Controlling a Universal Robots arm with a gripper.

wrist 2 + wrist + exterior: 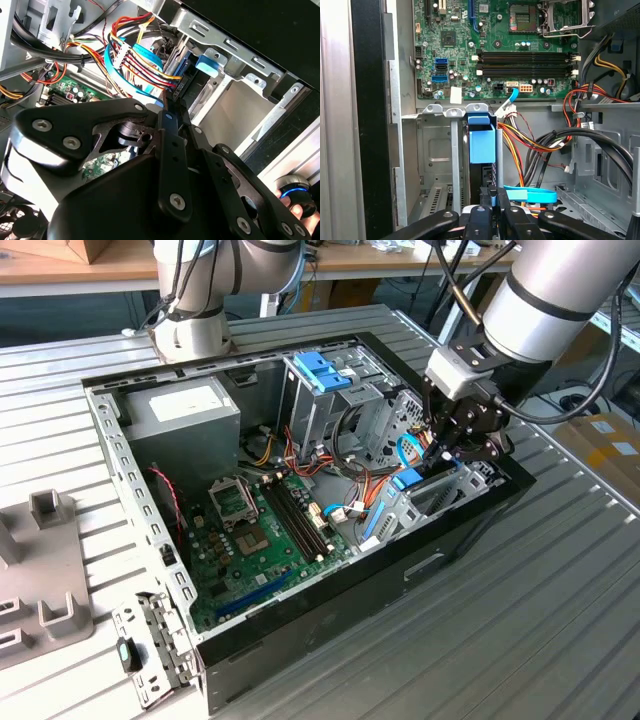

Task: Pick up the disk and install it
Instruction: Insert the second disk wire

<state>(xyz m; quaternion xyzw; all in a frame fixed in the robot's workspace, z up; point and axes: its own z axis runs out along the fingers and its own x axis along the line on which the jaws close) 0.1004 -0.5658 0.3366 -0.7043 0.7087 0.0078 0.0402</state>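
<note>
The gripper (452, 445) hung inside the open case (470, 525), at the end toward the exterior view's right, right over the drive bay (440, 490). In the first wrist view its fingers (492, 197) were drawn narrow, nearly together, and whether they actually pinched the disk (482, 145) could not be told. The disk stood on edge in the bay, its blue carrier frame facing up and its dark body dropping down between the grey metal rails (455, 155). In the exterior view the same blue frame (408, 478) showed just beneath the fingertips.

Beside the disk ran a bundle of red, orange and yellow wires (530, 142), and a flat blue cable (532, 194) lay across, close to the fingers. The second wrist view had the black gripper linkage (170, 165) up close, with the bay's metal wall (235, 65) and a blue tab (209, 64) beyond it. The motherboard (265, 530) lay on the case floor, well apart from the gripper.
</note>
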